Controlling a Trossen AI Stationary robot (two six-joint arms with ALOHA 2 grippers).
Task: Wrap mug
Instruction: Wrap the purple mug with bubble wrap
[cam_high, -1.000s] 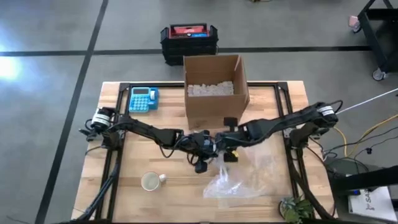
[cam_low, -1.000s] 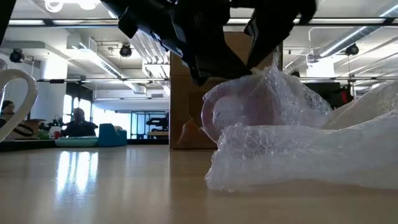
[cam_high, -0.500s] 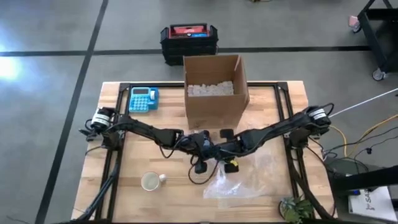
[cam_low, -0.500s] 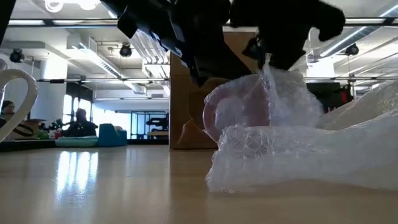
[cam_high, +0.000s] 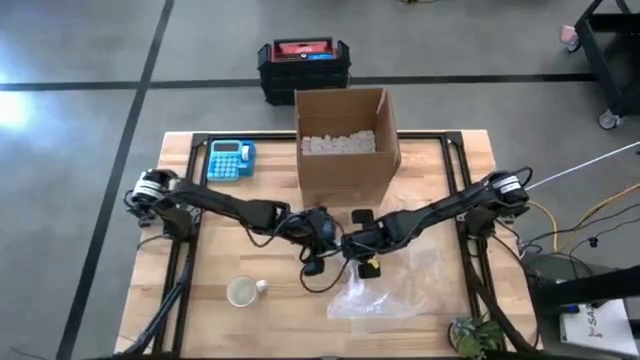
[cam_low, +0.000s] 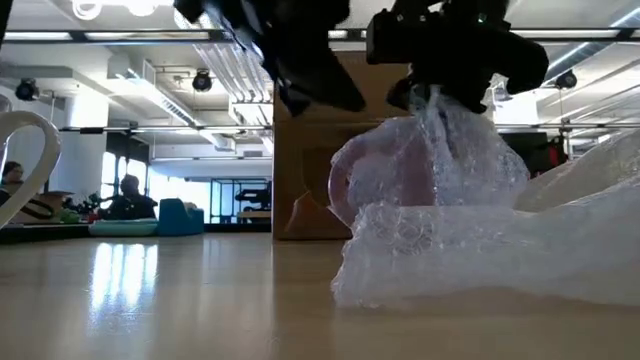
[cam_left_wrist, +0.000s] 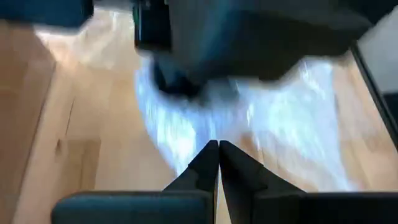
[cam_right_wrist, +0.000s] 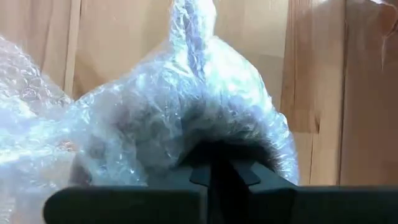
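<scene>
— Mug location? The pink mug (cam_low: 385, 180), swathed in clear bubble wrap (cam_low: 470, 240), is sitting at mid-table before the brown cardboard box (cam_high: 345, 140).

— Grippers? Left gripper (cam_high: 322, 243), fingers clenched empty, is hovering beside it; right gripper (cam_high: 362, 250) is pinching the wrap above the mug.

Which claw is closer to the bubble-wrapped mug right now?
Right. The right claw sits directly on top of the bubble-wrapped mug, pinching the wrap above it. The left claw hangs apart, off to the mug's handle side.
</scene>
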